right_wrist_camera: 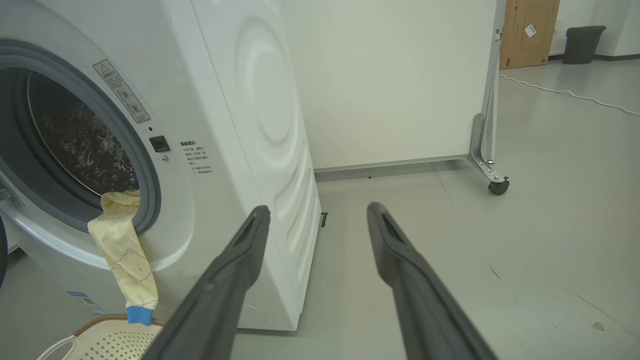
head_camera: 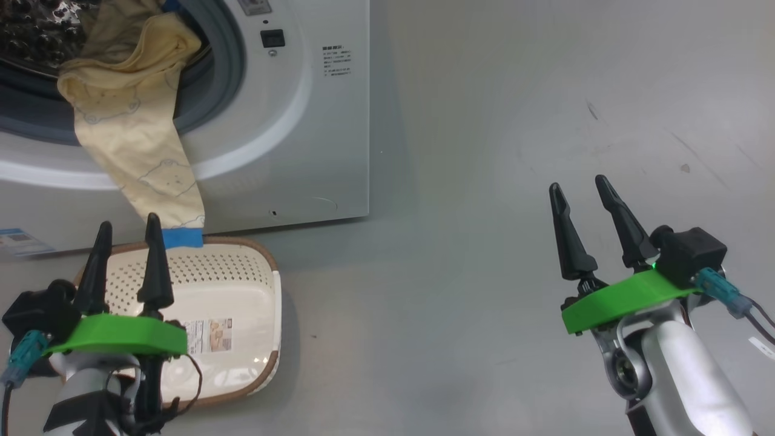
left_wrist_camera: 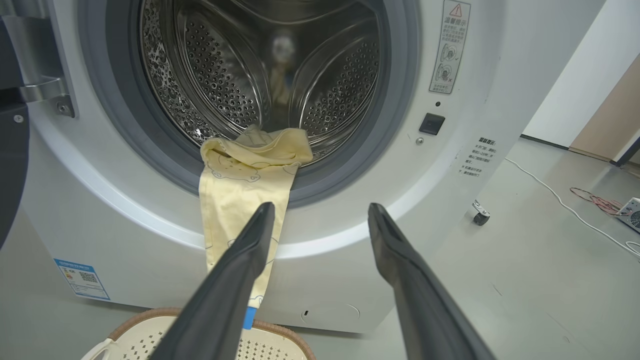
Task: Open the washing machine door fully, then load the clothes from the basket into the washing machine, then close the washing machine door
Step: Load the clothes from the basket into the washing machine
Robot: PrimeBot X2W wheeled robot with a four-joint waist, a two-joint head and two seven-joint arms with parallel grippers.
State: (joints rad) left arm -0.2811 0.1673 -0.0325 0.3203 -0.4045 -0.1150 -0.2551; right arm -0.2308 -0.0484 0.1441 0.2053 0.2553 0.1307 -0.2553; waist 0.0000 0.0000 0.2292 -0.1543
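The white washing machine stands with its steel drum exposed. A sliver of the black door ring shows swung aside at the left. The pale yellow clothes hang out of the drum over the grey gasket, and their blue cuff dangles at the back rim of the basket. The cream basket sits on the floor, its label visible. My left gripper hovers open above the basket, fingers empty. My right gripper is open over bare floor, well to the right of the machine.
A white partition panel on casters stands behind and right of the washer. A white cable runs across the grey floor at the right. Farther back are a cardboard box and a dark bin.
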